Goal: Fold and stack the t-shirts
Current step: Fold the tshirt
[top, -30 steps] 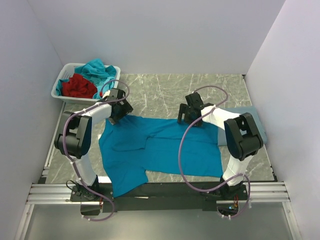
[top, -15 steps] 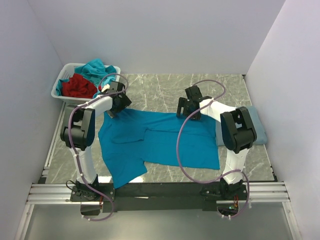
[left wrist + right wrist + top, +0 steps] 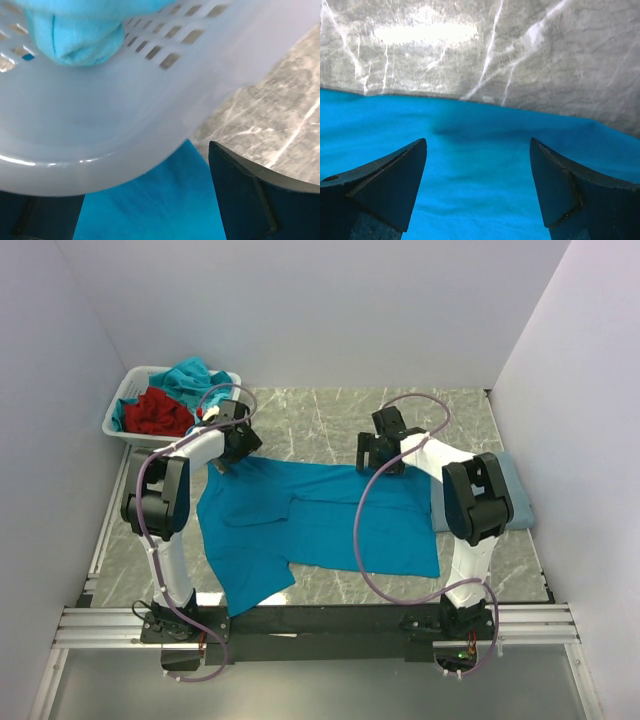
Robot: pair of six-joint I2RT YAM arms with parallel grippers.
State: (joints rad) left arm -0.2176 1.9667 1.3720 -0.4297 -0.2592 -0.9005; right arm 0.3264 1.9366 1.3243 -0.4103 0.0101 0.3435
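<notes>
The teal-blue t-shirt (image 3: pixel 320 530) lies spread flat on the marble table (image 3: pixel 320 415), with one part reaching toward the near edge. The left gripper (image 3: pixel 225 462) and right gripper (image 3: pixel 377 465) each stand with jaws wide apart, only cloth between them. They sit over the shirt's far edge, one toward each far corner; I cannot tell whether either touches the cloth.
</notes>
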